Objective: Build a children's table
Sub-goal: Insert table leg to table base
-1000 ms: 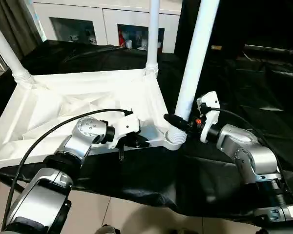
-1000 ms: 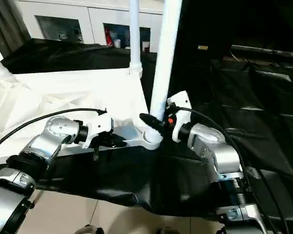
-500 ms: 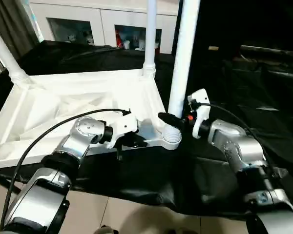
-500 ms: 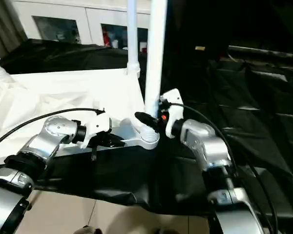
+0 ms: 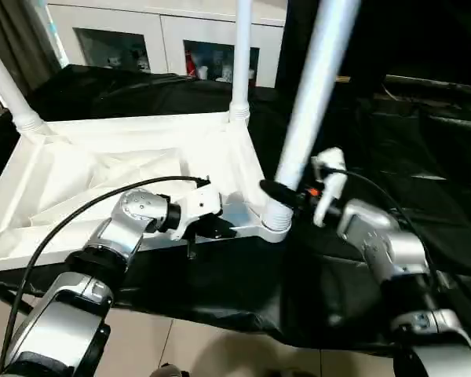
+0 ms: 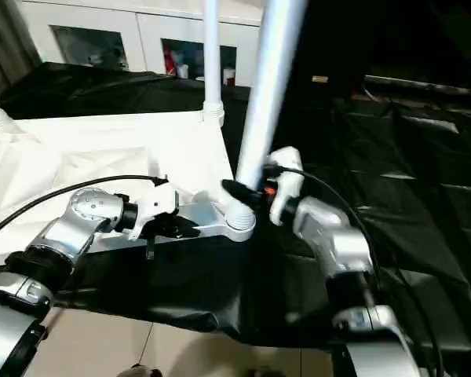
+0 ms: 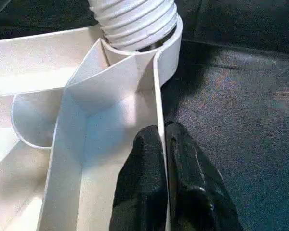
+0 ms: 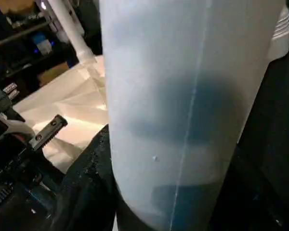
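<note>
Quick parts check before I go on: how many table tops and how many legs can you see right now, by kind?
Table tops: 1, the upside-down white table top.
Legs: 3, all standing in corner sockets: far-left leg, far-right leg, near-right leg, which the right gripper holds.
Total: 4.

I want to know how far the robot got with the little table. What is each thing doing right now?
Table top: upside down on the black cloth.
Near corner leg: in its socket, leaning.
Far corner leg: in its socket, upright.
Left side leg: in its socket, slanted.
Left claw: shut on the table top's rim.
Right claw: closed around the near corner leg.
</note>
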### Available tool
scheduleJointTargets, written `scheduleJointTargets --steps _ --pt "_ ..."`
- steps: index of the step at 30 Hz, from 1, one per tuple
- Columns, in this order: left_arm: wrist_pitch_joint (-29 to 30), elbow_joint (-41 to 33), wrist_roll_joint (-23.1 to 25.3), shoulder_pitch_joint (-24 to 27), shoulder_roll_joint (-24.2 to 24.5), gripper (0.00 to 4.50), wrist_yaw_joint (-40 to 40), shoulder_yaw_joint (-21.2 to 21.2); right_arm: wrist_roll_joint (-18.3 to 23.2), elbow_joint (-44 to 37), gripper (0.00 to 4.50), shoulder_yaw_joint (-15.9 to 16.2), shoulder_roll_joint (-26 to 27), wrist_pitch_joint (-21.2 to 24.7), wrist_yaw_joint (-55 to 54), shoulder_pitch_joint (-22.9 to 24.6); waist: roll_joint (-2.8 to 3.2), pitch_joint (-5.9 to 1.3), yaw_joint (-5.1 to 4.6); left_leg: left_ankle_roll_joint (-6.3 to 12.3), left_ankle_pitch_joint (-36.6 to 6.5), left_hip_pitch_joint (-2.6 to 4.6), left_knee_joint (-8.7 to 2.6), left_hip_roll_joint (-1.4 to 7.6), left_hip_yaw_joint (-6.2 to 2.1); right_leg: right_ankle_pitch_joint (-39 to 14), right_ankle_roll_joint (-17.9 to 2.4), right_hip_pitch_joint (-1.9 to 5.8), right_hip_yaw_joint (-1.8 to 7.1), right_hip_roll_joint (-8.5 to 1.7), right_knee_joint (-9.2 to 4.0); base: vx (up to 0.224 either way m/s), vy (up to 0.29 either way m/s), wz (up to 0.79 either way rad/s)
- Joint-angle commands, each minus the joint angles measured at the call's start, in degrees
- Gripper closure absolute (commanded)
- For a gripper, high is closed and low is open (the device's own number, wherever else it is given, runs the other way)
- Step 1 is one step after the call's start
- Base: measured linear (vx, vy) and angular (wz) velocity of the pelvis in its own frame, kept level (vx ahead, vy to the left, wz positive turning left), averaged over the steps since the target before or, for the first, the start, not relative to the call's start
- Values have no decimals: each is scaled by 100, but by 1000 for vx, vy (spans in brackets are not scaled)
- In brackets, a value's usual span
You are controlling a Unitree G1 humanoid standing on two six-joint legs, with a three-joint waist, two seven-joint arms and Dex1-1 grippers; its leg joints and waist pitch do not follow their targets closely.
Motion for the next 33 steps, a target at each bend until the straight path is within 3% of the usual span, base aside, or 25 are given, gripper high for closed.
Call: scheduleJointTargets --steps 1,3,5,8,13,20,27,31,32,33 --pt "1 148 37 50 70 450 52 -7 -46 207 262 -98 -8 -60 -60 214 13 -359 43 -24 -1871 82 -393 89 1 -1603 -1233 217 147 -229 -415 0 0 0" --pt "-28 189 69 11 61 450 100 -4 -8 301 262 -177 137 -325 -64 397 41 -360 52 -48 -1971 86 -400 88 -11 -1733 -1200 214 146 -241 -426 0 0 0" --pt "-35 209 86 -21 50 450 135 5 -101 426 262 -142 248 -736 -36 589 30 -358 45 -54 -1997 78 -410 87 -14 -1735 -1188 215 141 -230 -433 0 0 0" --pt "-39 216 89 -32 49 450 146 9 -157 482 262 -119 289 -932 -28 663 37 -344 37 -73 -2178 93 -427 89 -24 -1961 -1149 198 137 -228 -458 0 0 0" --pt "-49 230 117 -65 66 450 196 9 -458 642 262 10 369 -1841 -73 933 46 -337 28 -92 -2367 90 -443 92 -41 -2154 -1095 182 138 -232 -484 0 0 0" --pt "-87 250 138 -63 95 450 210 2 -769 685 262 188 332 -2411 -53 980 41 -337 34 -51 -2349 83 -451 96 -38 -2053 -1122 185 145 -230 -479 0 0 0" --pt "-158 205 146 -37 125 450 123 -23 -1197 890 262 715 58 -2375 257 591 -17 -309 -12 -48 -2559 88 -458 90 -54 -2608 -967 158 137 -234 -530 0 0 0" --pt "-201 148 150 -7 136 450 69 -46 -1158 1002 262 749 40 -2198 383 407 -32 -318 -34 -31 -2575 86 -460 99 -62 -2570 -971 146 142 -233 -524 0 0 0" --pt "-205 111 159 11 144 450 48 -64 -1136 1039 262 772 28 -2116 474 357 -89 -322 -45 -14 -2559 76 -457 102 -54 -2518 -983 151 140 -229 -522 0 0 0" --pt "-205 111 159 11 144 450 48 -64 -1136 1039 262 772 28 -2116 474 357 -89 -322 -45 -14 -2559 76 -457 102 -54 -2518 -983 151 140 -229 -522 0 0 0"
